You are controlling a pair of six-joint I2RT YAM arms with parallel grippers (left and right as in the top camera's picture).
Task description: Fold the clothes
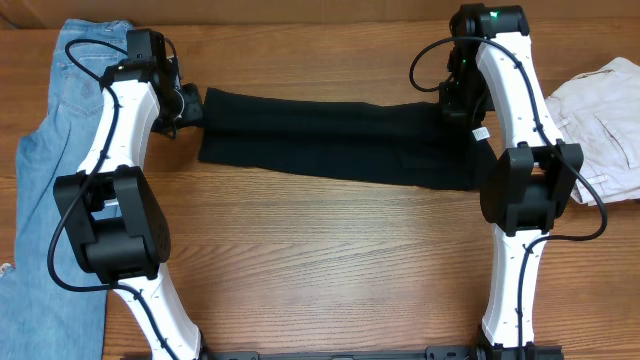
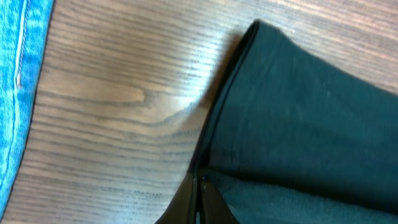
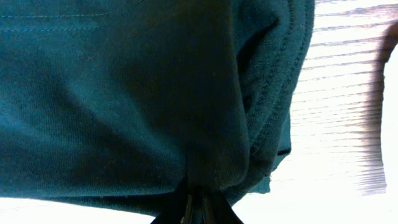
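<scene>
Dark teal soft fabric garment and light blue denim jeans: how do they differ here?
The dark teal soft fabric garment is plain; the light blue denim jeans show stitched seams. The garment lies crosswise between the arms; the jeans run lengthwise at the left. The left gripper and right gripper hold the garment's ends in shut jaws; neither holds the jeans. Both are long and lie on the wooden table.

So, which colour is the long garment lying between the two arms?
The garment is plain dark teal; the wrist views show it best.
</scene>
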